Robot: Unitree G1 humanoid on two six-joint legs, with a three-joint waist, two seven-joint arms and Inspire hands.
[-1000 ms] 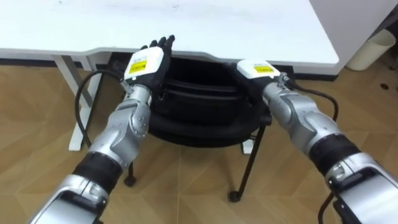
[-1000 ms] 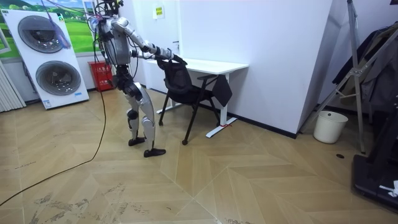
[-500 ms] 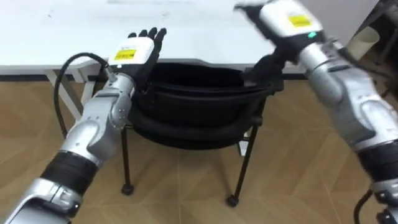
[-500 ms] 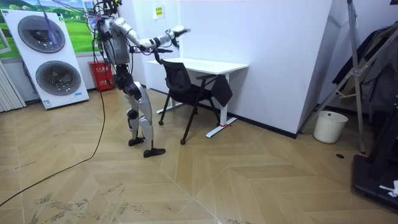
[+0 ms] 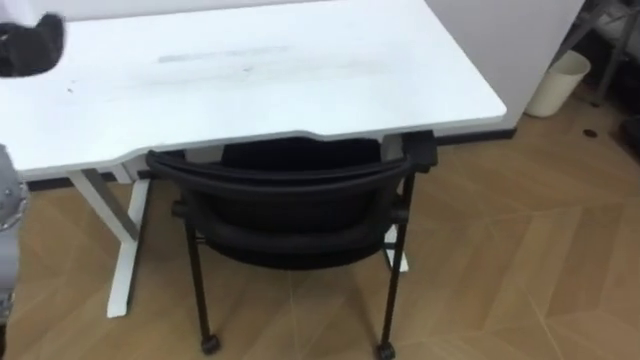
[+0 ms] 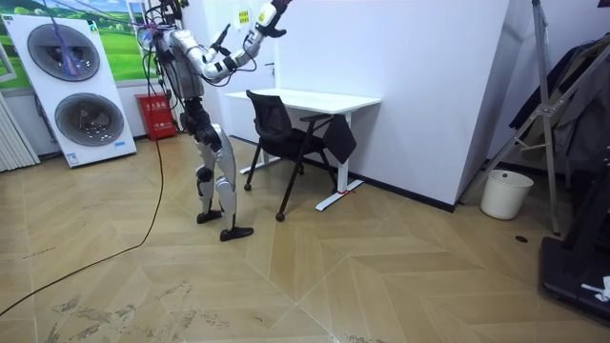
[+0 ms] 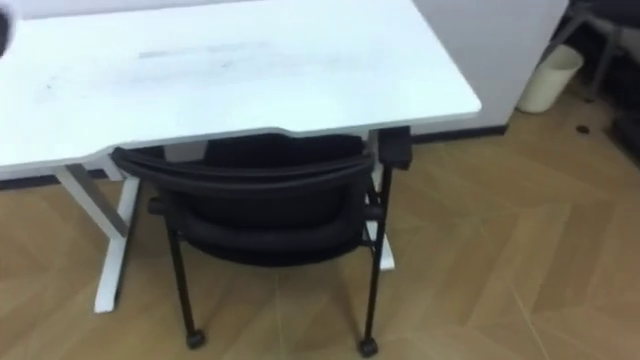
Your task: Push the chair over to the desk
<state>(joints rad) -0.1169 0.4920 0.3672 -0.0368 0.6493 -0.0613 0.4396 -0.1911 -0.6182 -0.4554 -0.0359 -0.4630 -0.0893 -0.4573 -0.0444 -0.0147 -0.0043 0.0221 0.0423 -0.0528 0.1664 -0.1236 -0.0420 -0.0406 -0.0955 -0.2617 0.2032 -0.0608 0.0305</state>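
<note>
The black chair stands on small wheels with its seat under the white desk, and nothing touches its backrest. A dark blur at the top left corner is my left hand, raised above the desk's near edge and well clear of the chair. In the room view I stand behind the chair with both arms lifted. My right hand is high above the desk, and my left hand is lower, in front of my chest.
A white waste bin stands on the wood floor right of the desk. Behind me are stacked washing machines and a red object. The chair's dark folded side tablet hangs at the desk's end. A clothes rack fills the far right.
Both hands have come off the chair's backrest and swung upward, the right one first. The chair sits about where it was. The head camera has shifted.
</note>
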